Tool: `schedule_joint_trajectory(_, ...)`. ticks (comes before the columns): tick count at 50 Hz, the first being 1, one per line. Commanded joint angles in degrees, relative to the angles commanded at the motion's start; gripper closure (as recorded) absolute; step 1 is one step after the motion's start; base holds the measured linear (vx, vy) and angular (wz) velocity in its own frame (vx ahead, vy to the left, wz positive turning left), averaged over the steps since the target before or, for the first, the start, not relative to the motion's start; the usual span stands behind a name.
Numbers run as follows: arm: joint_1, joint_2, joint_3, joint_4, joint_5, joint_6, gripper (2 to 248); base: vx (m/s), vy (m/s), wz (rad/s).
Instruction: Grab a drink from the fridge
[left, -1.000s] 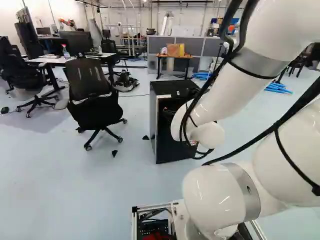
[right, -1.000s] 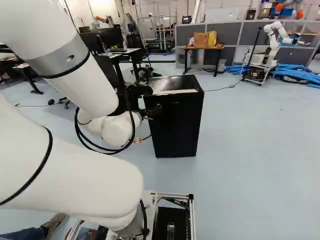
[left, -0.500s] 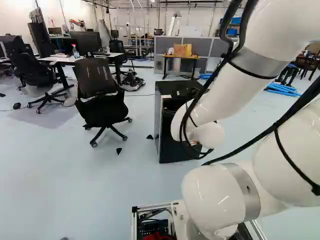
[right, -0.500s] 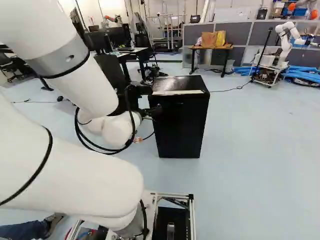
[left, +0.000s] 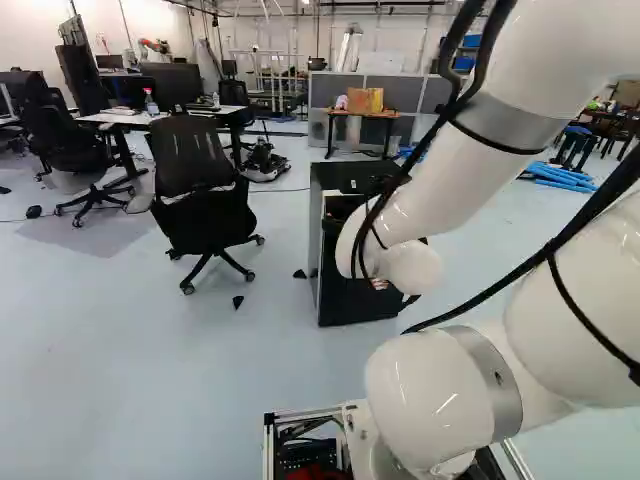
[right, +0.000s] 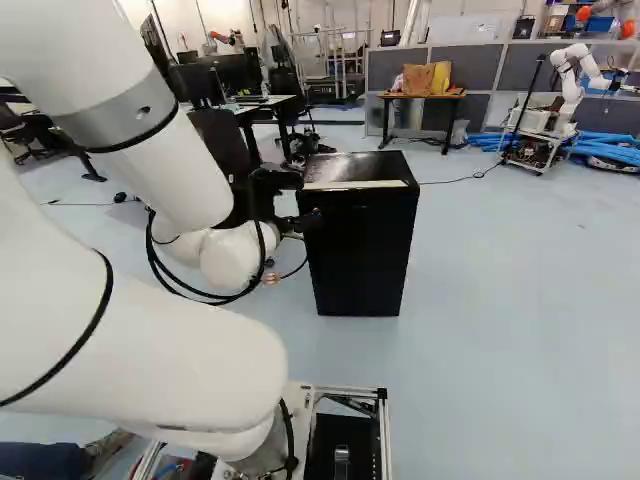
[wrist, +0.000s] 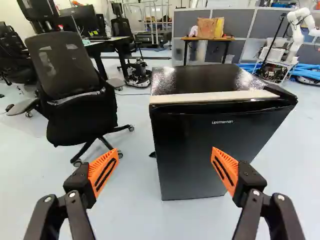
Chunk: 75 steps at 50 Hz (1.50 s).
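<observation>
Ahead of my claw (right: 305, 222): one fridge (wrist: 200, 145), black, upright on the floor (wrist: 135, 210), front face turned towards the claw, a pale strip (wrist: 210, 96) along the top front edge. Item, seen in my wrist view: the claw (wrist: 164, 171), two black fingers with orange pads (wrist: 104, 172), spread wide apart, nothing pinched. Between the fingers, farther ahead: the fridge's left front edge and a stretch of floor. The right pad stands in front of the fridge's face; whether the two touch, I cannot tell. Ahead of the left finger, out to the left: one office chair (wrist: 75, 110), black, mesh back, wheeled base. Beyond that chair from the claw: a desk (wrist: 107, 42). Straight ahead, past the fridge: one small table (wrist: 209, 38) bearing a brown paper bag (wrist: 205, 28) and a yellow one (wrist: 219, 27). Ahead and to the right, past the fridge: another robot (wrist: 296, 30), white, with blue tubes (wrist: 250, 67) near its cart. Behind the claw: my white arm (right: 150, 350).
</observation>
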Motion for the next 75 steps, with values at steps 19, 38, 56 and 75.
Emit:
schedule_joint_trajectory(19, 4.5, -1.9, -1.6, 7.6, 2.9, 0.0, 3, 0.000, 0.000, 0.000)
schedule_joint_trajectory(38, 8.9, -2.9, -2.6, 14.6, 7.4, 0.0, 3, 0.000, 0.000, 0.000)
schedule_joint_trajectory(56, 13.0, -5.1, -3.4, 20.9, 11.0, 0.0, 3, 0.000, 0.000, 0.000)
schedule_joint_trajectory(75, 17.0, -10.7, -5.5, 27.5, 15.2, 0.0, 3, 0.000, 0.000, 0.000)
